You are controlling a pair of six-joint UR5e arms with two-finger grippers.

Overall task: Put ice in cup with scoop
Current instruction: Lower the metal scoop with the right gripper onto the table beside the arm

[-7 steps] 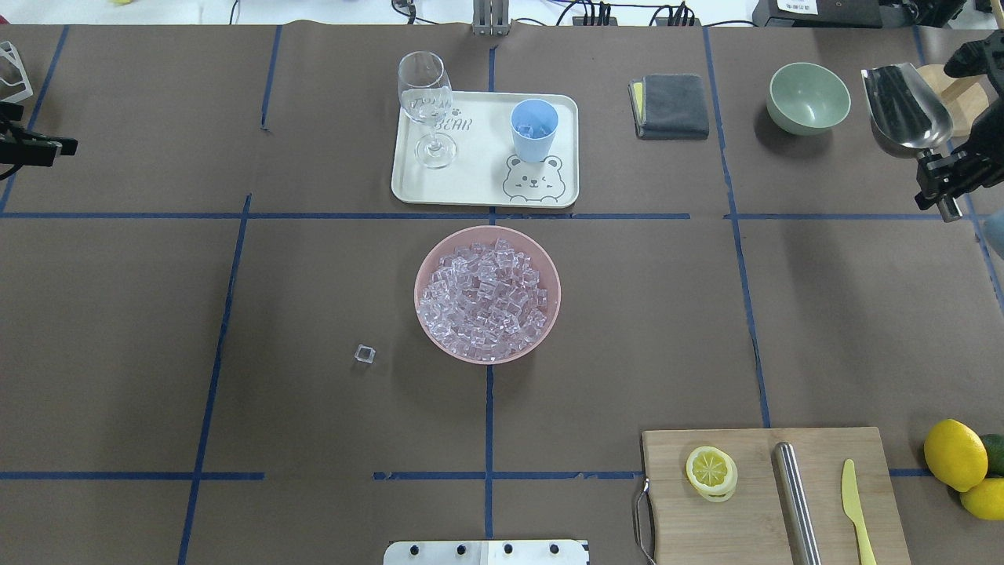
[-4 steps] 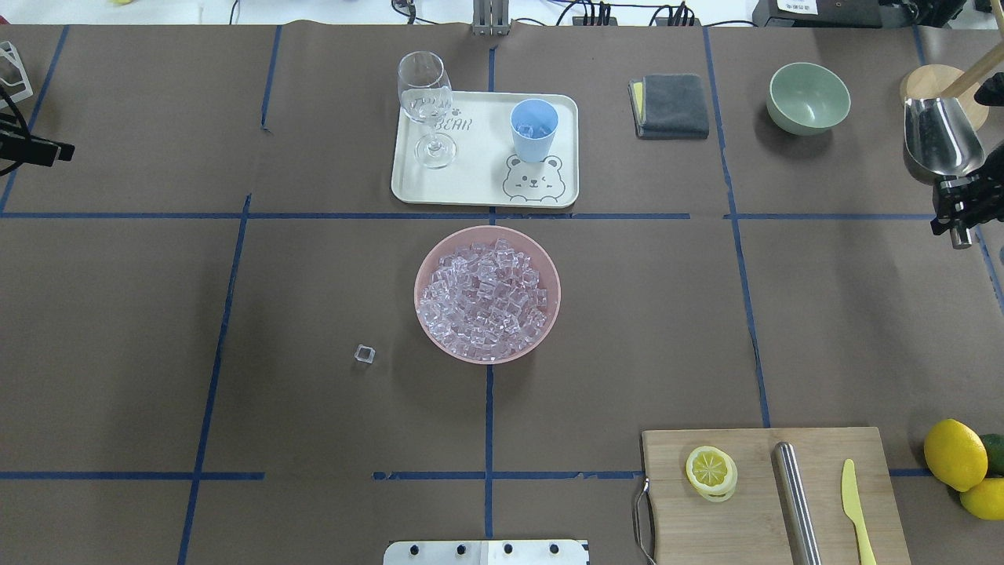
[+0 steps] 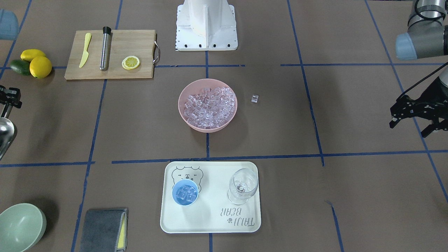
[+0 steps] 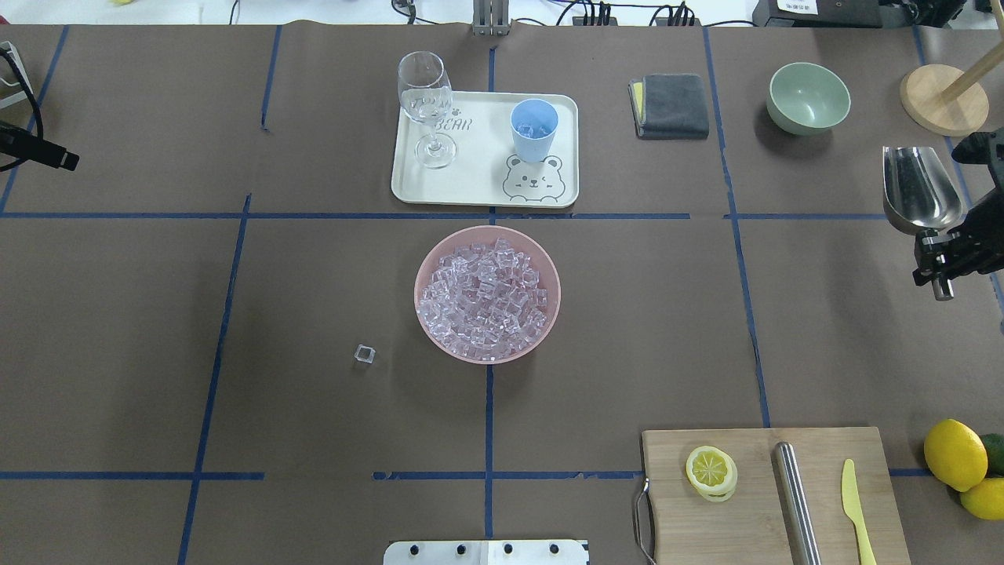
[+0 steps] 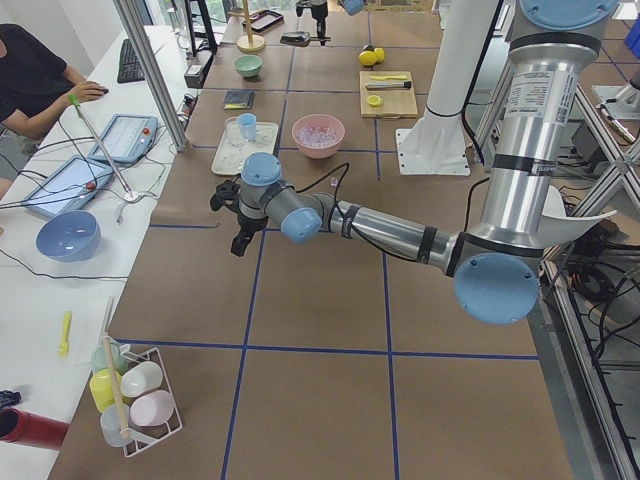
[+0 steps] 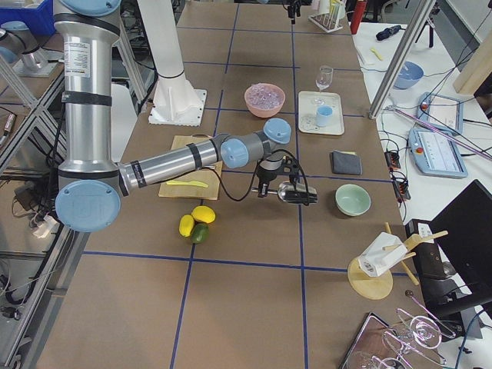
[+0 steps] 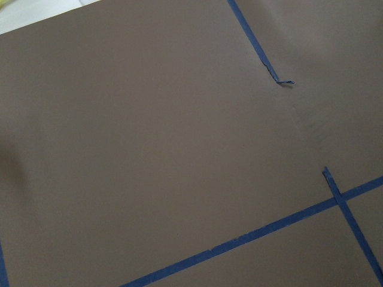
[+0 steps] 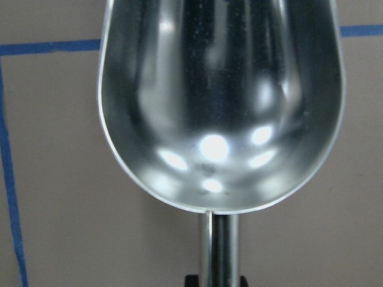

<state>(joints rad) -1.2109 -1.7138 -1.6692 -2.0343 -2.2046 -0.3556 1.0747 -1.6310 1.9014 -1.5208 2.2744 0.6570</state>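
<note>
The steel scoop (image 4: pixel 919 188) is held by its rod handle in my shut right gripper (image 4: pixel 938 253) above the table's right edge, well right of the tray. Its trough (image 8: pixel 221 101) is empty in the right wrist view. The light-blue cup (image 4: pixel 534 129) stands on the white tray (image 4: pixel 478 188) and holds a few ice cubes (image 3: pixel 186 193). A pink bowl (image 4: pixel 549 267) at the table's middle is heaped with ice (image 4: pixel 485 298). One loose cube (image 4: pixel 365 354) lies left of it. My left gripper (image 3: pixel 411 127) is open and empty at the far left.
A wine glass (image 4: pixel 426 106) stands on the tray beside the cup. A grey cloth (image 4: pixel 671 105), a green bowl (image 4: pixel 809 97) and a wooden stand (image 4: pixel 943 98) are at the back right. A cutting board (image 4: pixel 753 502) with lemon slice, steel cylinder and knife, plus lemons (image 4: pixel 955 453), is front right.
My right gripper has carried the empty scoop from beside the green bowl towards the robot's side, along the table's right edge. The left gripper has shifted slightly.
</note>
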